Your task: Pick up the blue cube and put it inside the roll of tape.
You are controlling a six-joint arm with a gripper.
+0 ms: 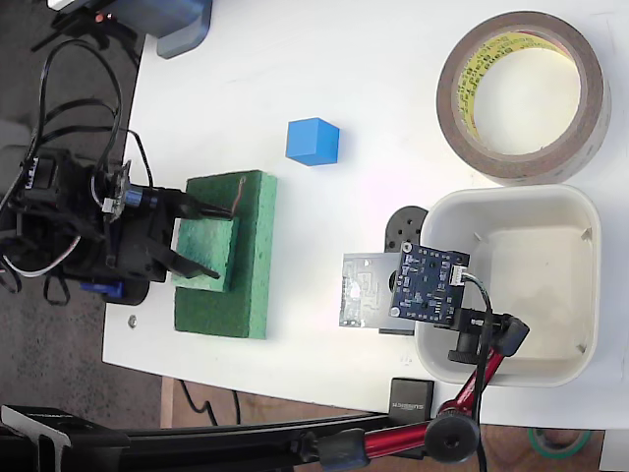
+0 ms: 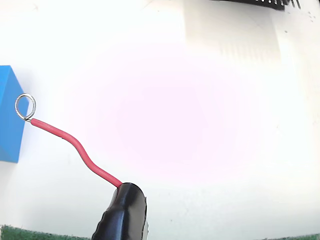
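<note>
Fixed view first: the cube (image 1: 314, 141) sits alone on the white tabletop (image 1: 373, 88), well apart from the tape (image 1: 522, 95) at top right and just past the green foam (image 1: 246, 256). The hand (image 1: 201, 241) hangs over that foam with its fingers spread, nothing pinched. Cube looks rigid, light, matte, so probably not slippery; I'd squeeze two opposite flat sides.

Wrist view: cube (image 2: 10, 115) pokes in at the left edge, and a red wire (image 2: 75, 145) with a ring (image 2: 25, 107) reaches toward it.

bright-blue cube (image 1: 314, 141), brown tape roll (image 1: 522, 95) with yellowish core, green sponge (image 1: 228, 255), white tub (image 1: 511, 283).
</note>
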